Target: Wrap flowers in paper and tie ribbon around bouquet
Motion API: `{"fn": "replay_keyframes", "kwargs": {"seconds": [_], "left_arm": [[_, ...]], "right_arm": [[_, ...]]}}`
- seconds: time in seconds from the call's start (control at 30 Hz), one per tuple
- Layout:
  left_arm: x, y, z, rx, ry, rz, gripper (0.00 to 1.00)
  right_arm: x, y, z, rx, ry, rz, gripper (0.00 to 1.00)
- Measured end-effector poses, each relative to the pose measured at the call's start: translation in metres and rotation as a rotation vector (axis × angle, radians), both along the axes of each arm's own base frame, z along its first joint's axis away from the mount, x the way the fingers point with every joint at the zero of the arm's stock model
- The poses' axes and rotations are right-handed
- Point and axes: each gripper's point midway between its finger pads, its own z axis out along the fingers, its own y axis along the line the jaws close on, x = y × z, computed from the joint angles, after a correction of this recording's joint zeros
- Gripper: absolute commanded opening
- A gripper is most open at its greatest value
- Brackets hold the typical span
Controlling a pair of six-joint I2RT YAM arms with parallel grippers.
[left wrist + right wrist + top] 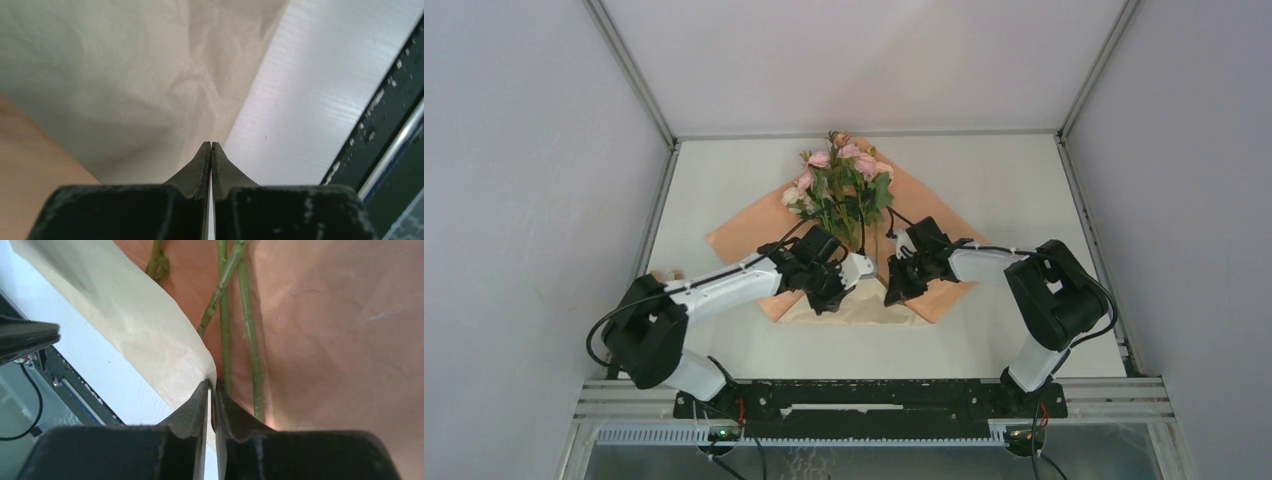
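Left fingers (pixel 200 167): pressed together, nothing seen between them, above the pale underside of the paper (pixel 125 75).
Paper: spread as a diamond mid-tabletop (pixel 1004 180), its near corner folded over.
Flowers (pixel 844 175): lying on the paper, blooms at the far corner, stems (pixel 223 315) running toward the arms.
Right fingers (pixel 192 412): a slit apart, the folded paper's edge at their tips; whether they grip it cannot be told.

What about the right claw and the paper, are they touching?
Touching. The right wrist view shows a fold of the paper caught between the nearly closed tips of the right gripper.
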Motion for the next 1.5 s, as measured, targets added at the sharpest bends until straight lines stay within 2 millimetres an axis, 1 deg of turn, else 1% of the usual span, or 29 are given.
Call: {"fn": "replay_keyframes", "kwargs": {"seconds": [0.07, 0.17, 0.27, 0.3, 0.37, 0.4, 0.47, 0.5, 0.53, 0.6, 0.67, 0.7, 0.73, 0.8, 0.9, 0.97, 1.07, 1.13, 1.17, 1.27, 1.33, 1.4, 1.43, 1.5], "left_arm": [[0.01, -0.006, -0.01, -0.01, 0.018, 0.058, 0.04], [0.022, -0.008, -0.028, 0.008, 0.062, 0.134, 0.04], [0.029, -0.006, -0.048, 0.041, 0.126, 0.194, 0.04], [0.032, -0.007, -0.047, 0.038, 0.135, 0.204, 0.04], [0.037, -0.009, -0.047, 0.033, 0.147, 0.228, 0.04], [0.038, -0.009, -0.047, 0.031, 0.151, 0.231, 0.04], [0.038, -0.01, -0.047, 0.028, 0.155, 0.234, 0.04], [0.038, -0.01, -0.047, 0.028, 0.157, 0.235, 0.04], [0.037, -0.01, -0.047, 0.028, 0.157, 0.235, 0.05], [0.037, -0.011, -0.047, 0.025, 0.161, 0.232, 0.05], [0.036, -0.011, -0.047, 0.023, 0.164, 0.231, 0.05], [0.036, -0.012, -0.047, 0.022, 0.167, 0.229, 0.06], [0.036, -0.012, -0.046, 0.02, 0.169, 0.227, 0.06], [0.035, -0.015, -0.044, 0.015, 0.182, 0.221, 0.07], [0.039, -0.023, -0.035, -0.012, 0.185, 0.21, 0.09], [0.048, -0.032, -0.023, -0.044, 0.167, 0.204, 0.1], [0.062, -0.046, -0.008, -0.088, 0.138, 0.194, 0.11], [0.071, -0.055, -0.005, -0.105, 0.132, 0.189, 0.11], [0.074, -0.058, -0.006, -0.106, 0.132, 0.189, 0.11], [0.082, -0.065, -0.015, -0.09, 0.149, 0.192, 0.12], [0.085, -0.067, -0.022, -0.077, 0.165, 0.201, 0.12], [0.086, -0.067, -0.03, -0.06, 0.181, 0.208, 0.12], [0.086, -0.067, -0.033, -0.053, 0.189, 0.212, 0.12], [0.086, -0.067, -0.035, -0.044, 0.195, 0.214, 0.12]], "right_arm": [[0.001, -0.001, 0.001, -0.007, -0.005, -0.015, 0.26], [0.007, -0.007, 0.005, -0.044, -0.033, -0.051, 0.29], [0.013, -0.017, 0.016, -0.088, -0.08, -0.101, 0.3], [0.015, -0.021, 0.022, -0.101, -0.101, -0.12, 0.33], [0.019, -0.03, 0.035, -0.125, -0.144, -0.164, 0.45], [0.022, -0.038, 0.045, -0.15, -0.179, -0.204, 0.53], [0.027, -0.052, 0.062, -0.171, -0.229, -0.28, 0.64], [0.03, -0.06, 0.073, -0.174, -0.264, -0.33, 0.68], [0.031, -0.067, 0.081, -0.163, -0.287, -0.373, 0.7], [0.027, -0.086, 0.091, -0.133, -0.315, -0.471, 0.75], [0.02, -0.105, 0.09, -0.114, -0.31, -0.566, 0.81], [0.014, -0.118, 0.084, -0.11, -0.289, -0.635, 0.84], [0.01, -0.128, 0.078, -0.113, -0.268, -0.685, 0.85], [0.002, -0.146, 0.061, -0.116, -0.218, -0.78, 0.85], [-0.008, -0.161, 0.035, -0.106, -0.123, -0.877, 0.83], [-0.011, -0.167, 0.022, -0.102, -0.065, -0.922, 0.83], [-0.003, -0.168, 0.015, -0.081, -0.034, -0.942, 0.79], [0.007, -0.165, 0.015, -0.048, -0.038, -0.943, 0.73], [0.011, -0.163, 0.015, -0.032, -0.039, -0.939, 0.67], [0.022, -0.158, 0.011, 0.006, -0.033, -0.929, 0.41], [0.024, -0.159, 0.007, 0.012, -0.018, -0.929, 0.24], [0.025, -0.16, 0.002, 0.019, 0.004, -0.933, 0.1], [0.025, -0.161, 0.001, 0.02, 0.005, -0.93, 0.02], [0.024, -0.162, 0.001, 0.023, 0.01, -0.922, 0.0]]}}
